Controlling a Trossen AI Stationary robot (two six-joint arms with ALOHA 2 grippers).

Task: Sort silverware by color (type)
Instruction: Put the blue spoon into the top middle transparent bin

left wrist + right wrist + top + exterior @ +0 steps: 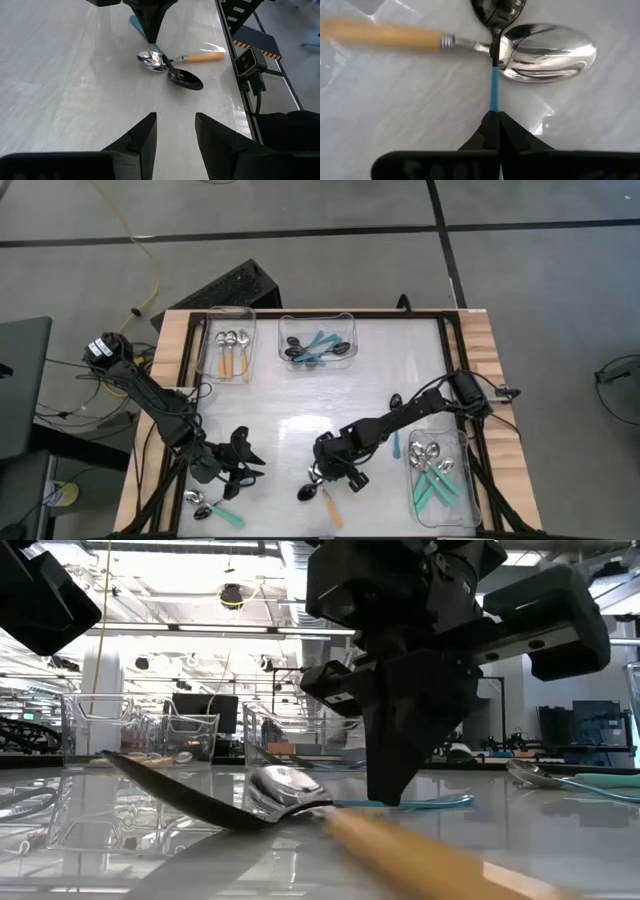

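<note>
Sorting well advanced: three clear bins [228, 315] already hold spoons. Right hand [494, 125], pinched shut on the blue handle of a black spoon [547, 52], works at the near desk [300, 395] edge, where an orange-handled spoon [380, 34] crosses it. Left hand [175, 135], partly open and empty, waits near two loose spoons [210, 506].

I see a glossy white tabletop [330, 395] throwing reflections. Spoon bowl [547, 52]: mirror-polished metal. Dark spoon [186, 79]: glossy black metal. Orange handle [380, 34]: smooth plastic. Bins [225, 345], around 11 o'clock: clear plastic. Table edge [172, 345]: pale matt wood.
</note>
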